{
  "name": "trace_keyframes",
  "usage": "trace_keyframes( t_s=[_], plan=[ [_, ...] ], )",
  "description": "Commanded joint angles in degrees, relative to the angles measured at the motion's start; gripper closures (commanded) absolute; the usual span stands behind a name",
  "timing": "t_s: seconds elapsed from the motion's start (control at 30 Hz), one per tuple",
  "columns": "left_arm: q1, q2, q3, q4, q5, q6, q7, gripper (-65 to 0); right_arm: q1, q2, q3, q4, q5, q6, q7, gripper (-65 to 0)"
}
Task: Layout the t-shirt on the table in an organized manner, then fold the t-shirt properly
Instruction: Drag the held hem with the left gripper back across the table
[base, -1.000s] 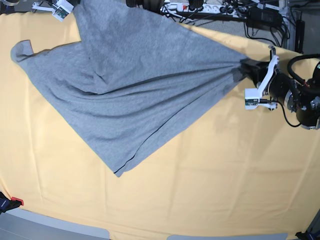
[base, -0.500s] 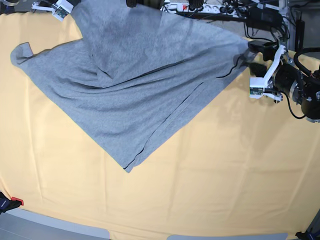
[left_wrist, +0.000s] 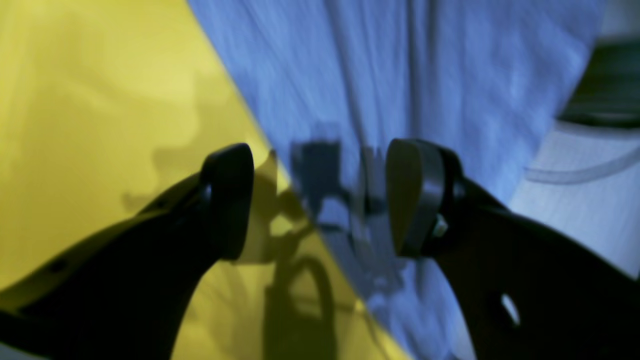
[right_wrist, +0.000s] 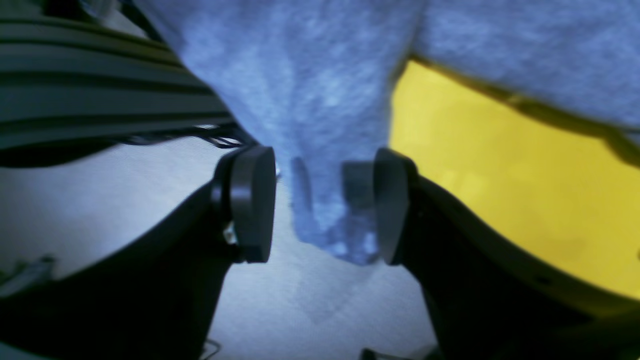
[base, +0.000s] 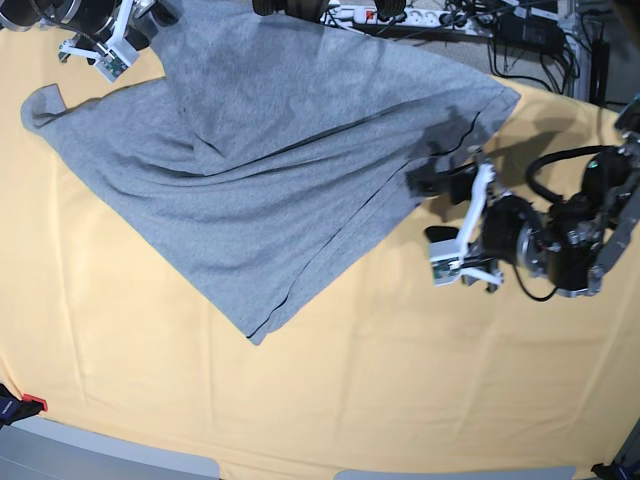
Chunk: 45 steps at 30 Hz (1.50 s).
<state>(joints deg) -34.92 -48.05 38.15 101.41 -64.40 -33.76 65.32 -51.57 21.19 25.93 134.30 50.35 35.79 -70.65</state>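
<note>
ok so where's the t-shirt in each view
Base: the t-shirt sprawls over the upper left and middle.
Left wrist: it fills the upper right, beyond the open fingers.
Right wrist: it hangs across the top.
Shared landmark: the yellow table, seen in all three.

Both wrist views are blurred. In the base view the heather-grey cotton t-shirt (base: 270, 150) is cut by the top edge, and its black lettering is hidden, perhaps underneath. The pale yellow-orange cloth-covered table (base: 400, 380) continues past the left and right edges.
</note>
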Motion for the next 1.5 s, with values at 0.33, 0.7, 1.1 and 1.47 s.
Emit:
trace_keyframes(
  t_s=[0.33, 0.7, 1.1, 1.47],
  plan=[
    [-1.5, 25.9, -7.0, -23.6, 13.2, 1.9, -11.7, -41.8, -0.7, 0.5, 0.3, 0.7, -1.9, 0.0, 3.3, -33.4],
    [-5.6, 41.7, -22.0, -43.4, 24.9, 2.9, -22.5, -41.8, -0.7, 0.5, 0.3, 0.7, -4.1, -1.3, 4.1, -33.4],
    [-6.5, 45.2, -22.0, -59.5, 31.2, 2.5, -29.4, -41.8, -0.6, 0.5, 0.3, 0.7, -3.9, -2.4, 4.1, -33.4],
    [-4.6, 47.3, -22.0, -62.1, 26.1, -2.8, -23.1, -41.7, -0.6, 0.5, 0.3, 0.7, -3.7, -2.4, 5.3, -33.4]
  ],
)
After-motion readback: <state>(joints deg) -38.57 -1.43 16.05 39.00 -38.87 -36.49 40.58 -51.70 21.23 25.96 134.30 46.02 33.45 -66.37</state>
